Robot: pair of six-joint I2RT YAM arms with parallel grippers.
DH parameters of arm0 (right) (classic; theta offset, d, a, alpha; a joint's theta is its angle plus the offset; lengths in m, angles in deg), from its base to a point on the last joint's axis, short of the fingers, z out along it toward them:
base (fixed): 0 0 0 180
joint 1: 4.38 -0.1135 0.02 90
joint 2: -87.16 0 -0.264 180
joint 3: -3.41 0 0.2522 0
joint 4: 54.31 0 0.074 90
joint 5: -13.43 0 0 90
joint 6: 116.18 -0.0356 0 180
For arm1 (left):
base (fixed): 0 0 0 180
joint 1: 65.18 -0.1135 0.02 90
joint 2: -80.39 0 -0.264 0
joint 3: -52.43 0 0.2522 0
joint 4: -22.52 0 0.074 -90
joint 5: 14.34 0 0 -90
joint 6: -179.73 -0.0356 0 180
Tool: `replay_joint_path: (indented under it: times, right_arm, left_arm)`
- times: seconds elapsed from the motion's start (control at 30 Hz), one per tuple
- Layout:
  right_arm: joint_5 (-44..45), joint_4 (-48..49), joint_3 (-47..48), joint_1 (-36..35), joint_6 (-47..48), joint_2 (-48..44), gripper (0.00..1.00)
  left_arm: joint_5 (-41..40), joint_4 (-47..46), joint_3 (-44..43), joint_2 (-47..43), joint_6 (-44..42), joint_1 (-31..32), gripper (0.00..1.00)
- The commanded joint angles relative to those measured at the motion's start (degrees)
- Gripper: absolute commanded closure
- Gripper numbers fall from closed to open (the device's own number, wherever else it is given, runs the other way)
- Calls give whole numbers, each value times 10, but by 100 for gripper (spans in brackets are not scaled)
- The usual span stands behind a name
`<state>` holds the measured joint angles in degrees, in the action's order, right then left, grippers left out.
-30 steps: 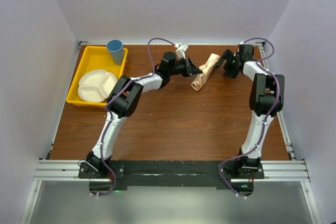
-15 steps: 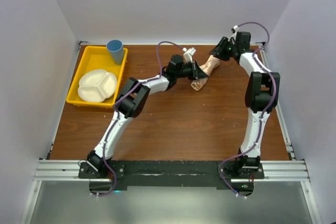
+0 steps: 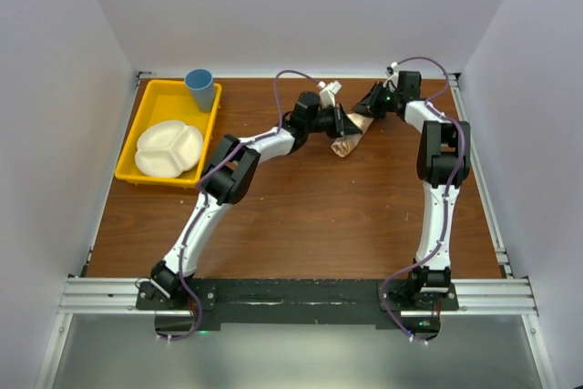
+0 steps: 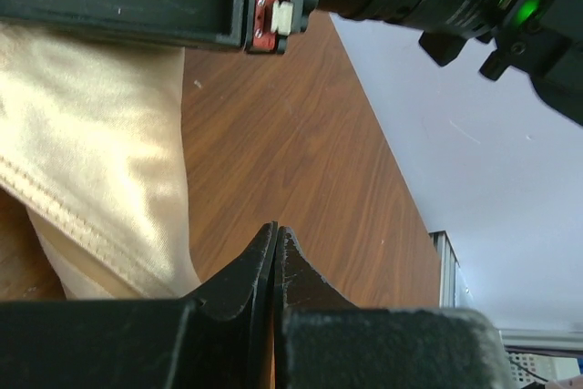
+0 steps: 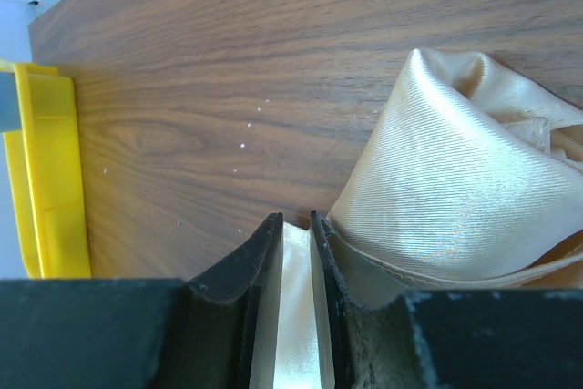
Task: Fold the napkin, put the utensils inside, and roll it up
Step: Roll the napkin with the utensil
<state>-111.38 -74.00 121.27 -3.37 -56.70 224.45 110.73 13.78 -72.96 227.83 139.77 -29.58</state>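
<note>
going from the left in the top view, the yellow plastic tray [image 3: 164, 102] is sitting at the upper left of the brown wooden table [image 3: 301, 216], well apart from the work. right of it, in the upper middle of the frame, the left gripper [image 3: 343, 123] is hovering with its jaws pressed together on nothing. its tips are reaching over the large soft peach-orange cloth napkin [image 3: 348, 141], which is lying as a loose roll slanting from lower left to upper right. the cloth is looking light, limp and satiny, so it is probably sliding easily on the wood and loosening wherever nothing is pinning it. a pinch through several layers at an end of the roll, or along the stitched hem, is likely gripping better than a grab at one slick outer fold. at the roll's upper right end the right gripper [image 3: 368, 108] is clamping a narrow strip of the cloth between nearly closed jaws. in its wrist view the bulk of the napkin is bunching just right of its fingers.
</note>
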Motion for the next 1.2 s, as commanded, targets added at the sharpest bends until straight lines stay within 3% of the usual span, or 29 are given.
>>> replay_joint_path:
  times: [0.0,0.37,0.6,0.77,0.97,1.17]
  right_arm:
    - [-19,23,-5,5,-5,-19,78]
    - [-18,27,-27,15,-9,-34,80]
    - [-25,27,-9,14,-16,-33,80]
    - [-26,0,27,14,-15,-41,79]
    - [2,-58,73,6,-10,-83,72]
    - [132,-163,46,-51,20,-197,62]
  left_arm:
    - [-2,3,-59,22,15,-5,96]
    - [-5,32,-43,52,13,-6,96]
    - [6,38,-36,16,1,-6,96]
    - [14,70,-83,-10,-2,-8,92]
    - [25,94,-93,-89,9,-10,84]
    - [-3,118,28,-245,-34,-12,75]
